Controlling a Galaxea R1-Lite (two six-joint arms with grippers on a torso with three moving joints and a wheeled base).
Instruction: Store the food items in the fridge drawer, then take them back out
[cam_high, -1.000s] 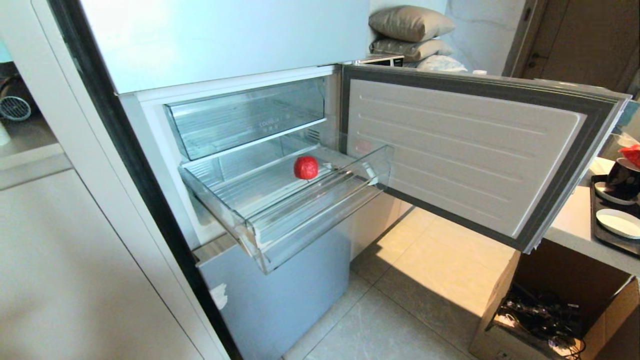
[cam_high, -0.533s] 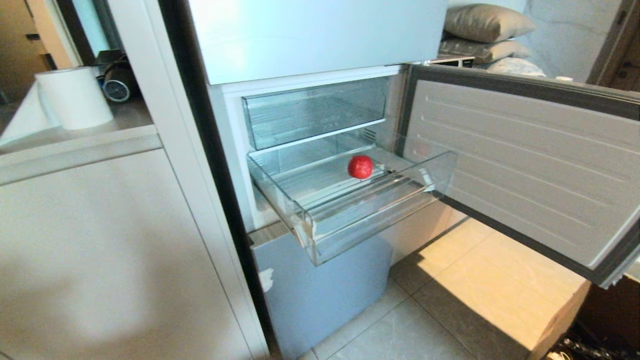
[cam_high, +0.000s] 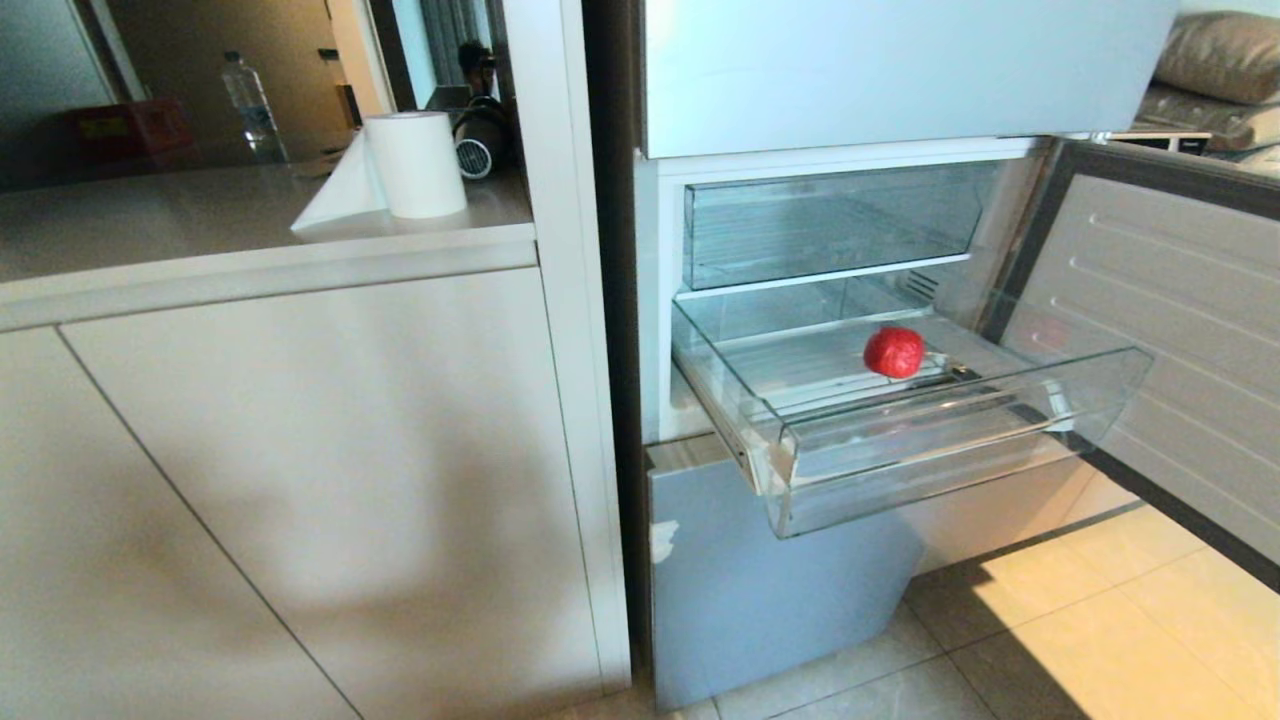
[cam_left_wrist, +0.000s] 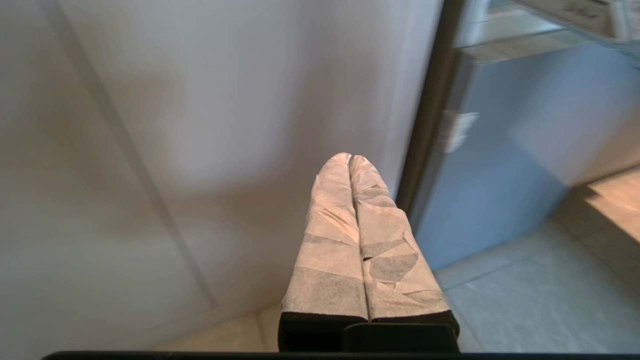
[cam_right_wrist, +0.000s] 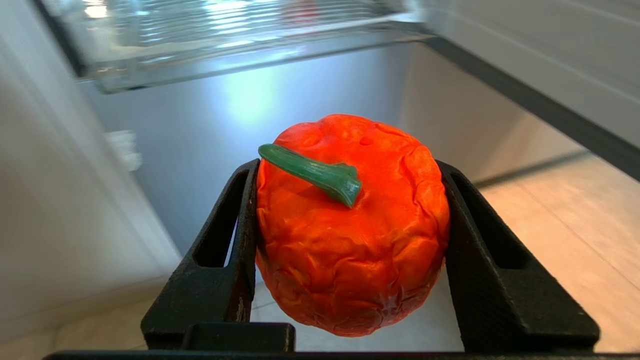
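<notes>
Right wrist view: wrinkled orange-red fruit (cam_right_wrist: 350, 225), green stem, clamped in right end effector (cam_right_wrist: 350, 260)
Drawer (cam_high: 950, 450): holds glossy red fruit (cam_high: 894, 352)
Left end effector (cam_left_wrist: 350, 162): clenched, empty

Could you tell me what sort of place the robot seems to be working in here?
Most likely a home kitchen. A tall fridge stands open with its clear fridge drawer pulled out, built in beside pale cabinets under a countertop holding a paper towel roll and a water bottle.
</notes>
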